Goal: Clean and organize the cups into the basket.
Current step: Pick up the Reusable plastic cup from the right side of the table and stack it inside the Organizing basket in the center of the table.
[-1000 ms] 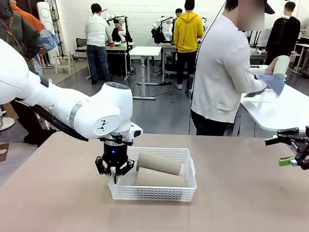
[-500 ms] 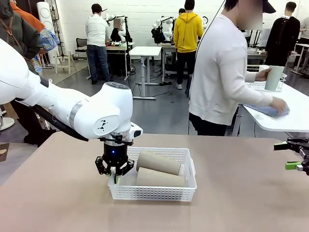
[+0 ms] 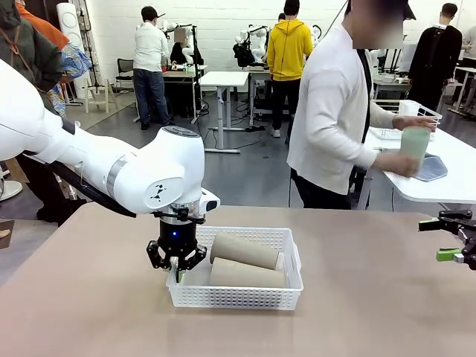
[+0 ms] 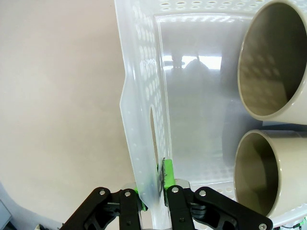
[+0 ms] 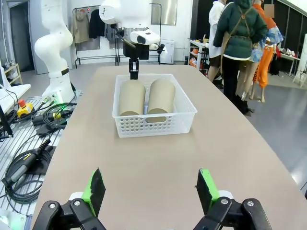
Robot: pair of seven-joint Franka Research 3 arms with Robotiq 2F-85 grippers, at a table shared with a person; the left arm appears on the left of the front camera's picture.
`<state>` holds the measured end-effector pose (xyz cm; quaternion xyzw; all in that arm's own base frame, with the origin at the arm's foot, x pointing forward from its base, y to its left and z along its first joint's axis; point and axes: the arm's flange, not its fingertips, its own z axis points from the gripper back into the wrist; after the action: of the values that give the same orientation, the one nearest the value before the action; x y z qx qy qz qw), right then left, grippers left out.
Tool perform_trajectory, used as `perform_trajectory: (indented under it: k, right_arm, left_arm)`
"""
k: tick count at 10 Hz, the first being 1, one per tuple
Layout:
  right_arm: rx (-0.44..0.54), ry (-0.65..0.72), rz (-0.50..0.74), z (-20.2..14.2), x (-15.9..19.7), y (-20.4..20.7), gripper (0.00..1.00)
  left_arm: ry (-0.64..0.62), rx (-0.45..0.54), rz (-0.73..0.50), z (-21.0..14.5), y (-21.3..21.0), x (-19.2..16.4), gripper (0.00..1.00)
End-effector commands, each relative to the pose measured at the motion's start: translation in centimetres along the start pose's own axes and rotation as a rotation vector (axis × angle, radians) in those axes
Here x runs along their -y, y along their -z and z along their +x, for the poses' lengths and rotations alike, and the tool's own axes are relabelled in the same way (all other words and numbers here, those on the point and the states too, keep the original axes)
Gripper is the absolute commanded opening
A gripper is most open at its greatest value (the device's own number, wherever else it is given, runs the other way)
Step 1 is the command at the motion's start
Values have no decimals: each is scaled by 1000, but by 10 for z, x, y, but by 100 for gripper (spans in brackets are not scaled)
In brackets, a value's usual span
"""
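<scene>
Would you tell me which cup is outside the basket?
The mint cup, in the person's hand; both brown cups lie in the basket.

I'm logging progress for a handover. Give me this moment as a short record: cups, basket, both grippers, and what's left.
cups in basket: rear brown cup and front brown cup, lying on their sides, side by side
third cup: mint green cup, held in the person's hand at the white table
basket: basket on the brown table
left gripper: left gripper shut on the basket's wall
right gripper: right gripper open, holding nothing
left to do: mint green cup not yet in basket
</scene>
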<state>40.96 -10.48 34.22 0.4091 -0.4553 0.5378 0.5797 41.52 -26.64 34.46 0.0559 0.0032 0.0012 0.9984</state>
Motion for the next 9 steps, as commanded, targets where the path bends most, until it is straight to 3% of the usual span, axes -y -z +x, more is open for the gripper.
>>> perform_trajectory:
  k: [1, 9]
  right_arm:
    - [-9, -7, 11, 2, -1, -1, 100]
    - [-9, -7, 11, 2, -1, -1, 100]
  left_arm:
    - [-20, -2, 3, -1, 1, 3, 0]
    - [-20, -2, 3, -1, 1, 3, 0]
